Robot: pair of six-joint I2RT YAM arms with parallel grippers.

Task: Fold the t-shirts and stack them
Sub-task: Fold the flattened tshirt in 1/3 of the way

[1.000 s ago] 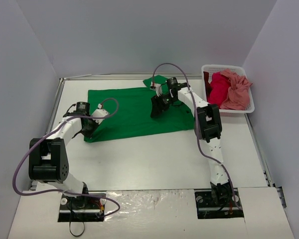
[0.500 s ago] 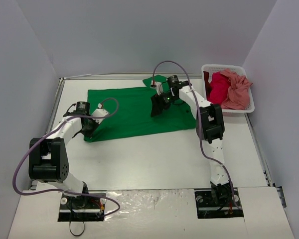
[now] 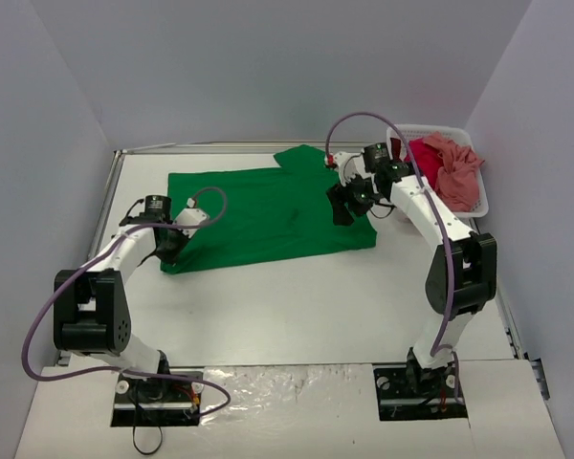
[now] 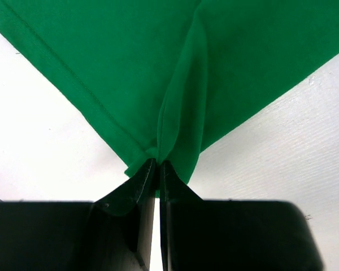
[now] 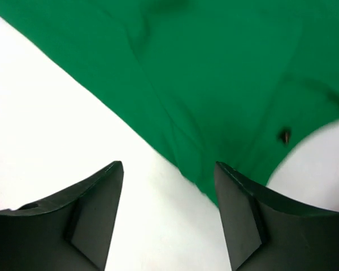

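A bright green t-shirt (image 3: 258, 212) lies spread flat on the white table (image 3: 297, 306). My left gripper (image 3: 168, 251) is shut on its near left corner; the left wrist view shows the green cloth (image 4: 214, 73) pinched between the closed jaws, puckered into a ridge. My right gripper (image 3: 342, 212) is open and empty above the shirt's right edge; in the right wrist view (image 5: 168, 172) it hovers over the green hem (image 5: 226, 101) and bare table. Crimson red (image 3: 419, 172) and salmon pink (image 3: 454, 172) t-shirts lie heaped in the basket.
A white slatted plastic basket (image 3: 430, 216) stands at the back right, behind my right arm. Grey walls enclose the table on three sides. The table's metal rim (image 3: 105, 206) runs along the left.
My right arm has swung right, from over the shirt's upper middle to its right edge near the basket. The shirt's far right sleeve now shows. The left arm has not moved.
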